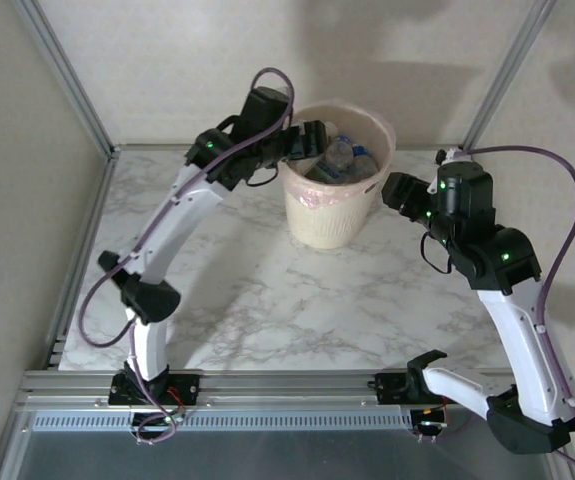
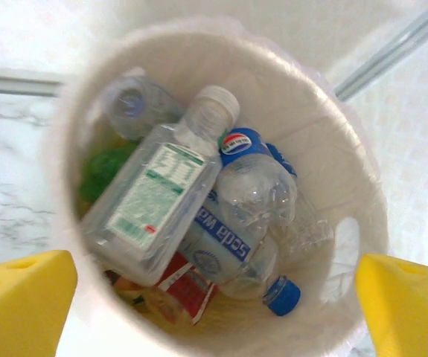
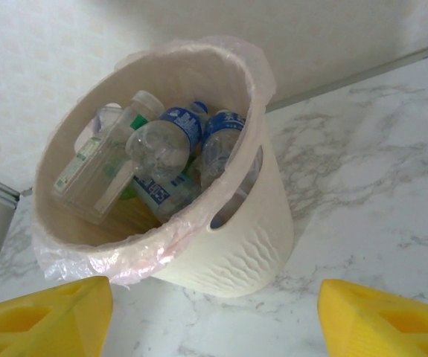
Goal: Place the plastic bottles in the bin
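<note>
Clear bottles (image 2: 199,216) lie heaped in the bin (image 1: 332,222) near the tabletop's (image 1: 267,300) far edge, straight below my left gripper (image 2: 215,301), jaws wide, empty. The right gripper (image 3: 214,312), also open and empty, sits beside the bin.

Table (image 1: 267,300): white marble-pattern top with grey veins, under both sets of jaws and reaching ahead of them to the walls. Walls (image 1: 167,60): off-white, finely textured, ahead of the jaws and out to either side. Aluminium posts (image 1: 67,75) slant up at the two far corners. Grey strip (image 3: 362,74) at the wall foot, ahead of the right jaws. Aluminium rail (image 1: 287,385) along the near edge, behind the jaws. Light soft and even; blurred shadows (image 1: 397,50) on the far wall.
</note>
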